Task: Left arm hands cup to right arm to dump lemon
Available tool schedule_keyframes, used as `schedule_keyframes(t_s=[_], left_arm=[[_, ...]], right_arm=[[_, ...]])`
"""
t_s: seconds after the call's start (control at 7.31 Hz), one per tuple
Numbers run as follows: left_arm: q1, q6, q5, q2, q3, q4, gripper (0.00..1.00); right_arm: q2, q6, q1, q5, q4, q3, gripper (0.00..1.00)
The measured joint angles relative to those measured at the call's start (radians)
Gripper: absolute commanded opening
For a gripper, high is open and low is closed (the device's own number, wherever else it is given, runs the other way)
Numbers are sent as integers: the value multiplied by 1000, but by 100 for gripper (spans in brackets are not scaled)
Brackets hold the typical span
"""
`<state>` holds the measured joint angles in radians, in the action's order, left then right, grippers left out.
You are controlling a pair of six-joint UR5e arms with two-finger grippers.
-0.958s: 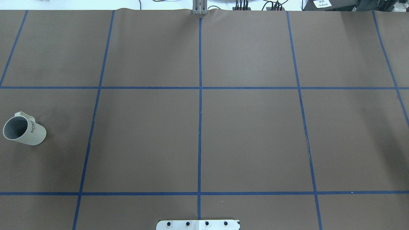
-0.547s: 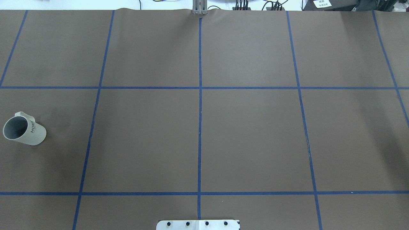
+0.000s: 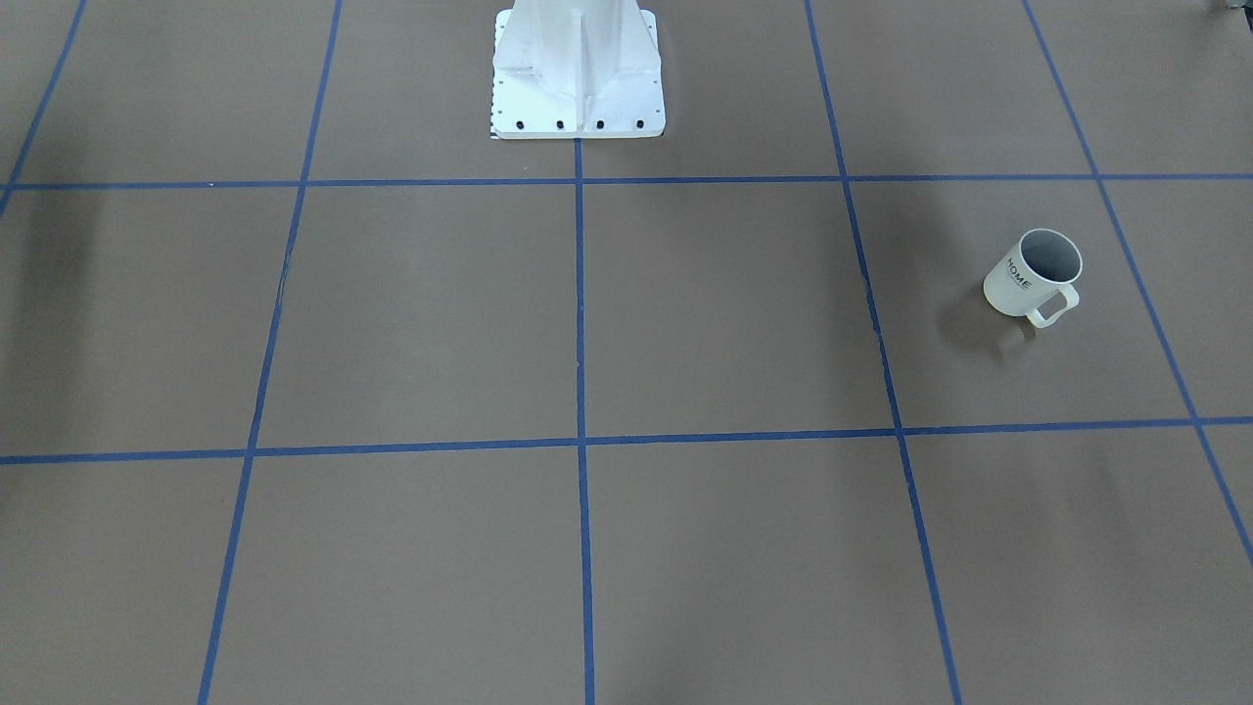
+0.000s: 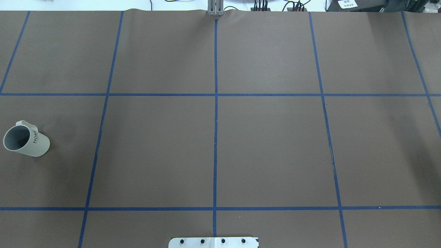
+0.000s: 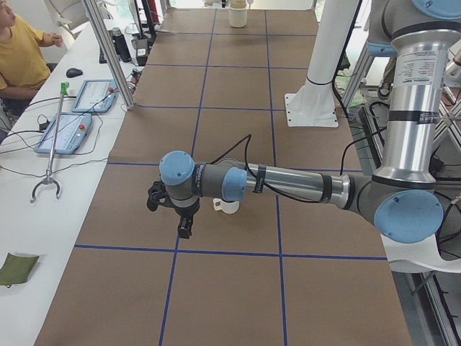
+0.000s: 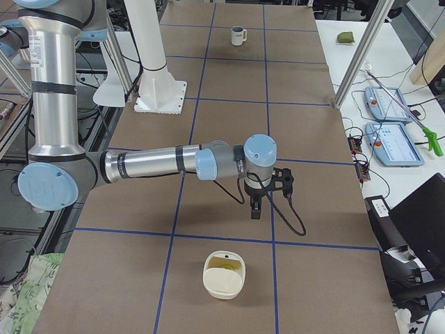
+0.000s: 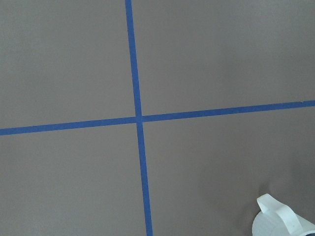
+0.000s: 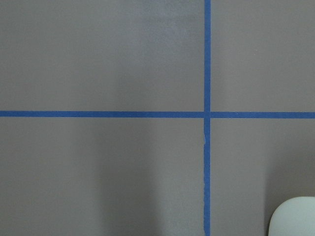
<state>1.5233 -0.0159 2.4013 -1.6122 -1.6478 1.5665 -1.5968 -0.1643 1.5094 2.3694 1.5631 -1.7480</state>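
Observation:
The off-white cup (image 4: 26, 138) with "HOME" lettering stands upright at the table's left side, its handle pointing away from the robot; it also shows in the front view (image 3: 1033, 274). Its grey inside looks empty, and I see no lemon. The left arm's gripper (image 5: 184, 229) hangs above the table just beside the cup (image 5: 228, 206); it is open. The left wrist view catches the cup's handle (image 7: 283, 219) and part of its body. The right arm's gripper (image 6: 255, 211) hangs over the table's right part, far from the cup (image 6: 238, 35); it is open.
A cream rounded container (image 6: 224, 275) lies on the table near the right gripper, and its edge shows in the right wrist view (image 8: 295, 216). The white robot pedestal (image 3: 578, 69) stands at the table's middle edge. Operators' desks with tablets (image 6: 393, 104) flank the far side.

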Motion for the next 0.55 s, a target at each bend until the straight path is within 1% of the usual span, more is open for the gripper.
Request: schedule_keyframes(t_s=[0.55], left_arm=[[0,1,0,-1,-10,1,100]], right_arm=[[0,0,0,1,0,-1,100]])
